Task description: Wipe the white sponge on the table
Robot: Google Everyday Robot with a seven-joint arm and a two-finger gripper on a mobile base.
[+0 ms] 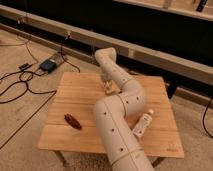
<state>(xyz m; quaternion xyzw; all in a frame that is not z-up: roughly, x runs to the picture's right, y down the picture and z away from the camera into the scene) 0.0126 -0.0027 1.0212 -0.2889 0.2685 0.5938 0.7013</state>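
Observation:
The table (80,137) is a low square one with a light wooden plank top. My arm rises from the bottom centre, bends at an elbow over the table and reaches back to the far middle. My gripper (106,84) points down there. It is shut on the white sponge (107,90), a small cream block at its tips that rests on the table top.
A dark red-brown object (72,121) lies on the table's front left. A long white bottle (142,124) lies at the front right beside my arm. On the floor to the left are a blue device (48,65) and black cables (20,87). A dark wall runs behind.

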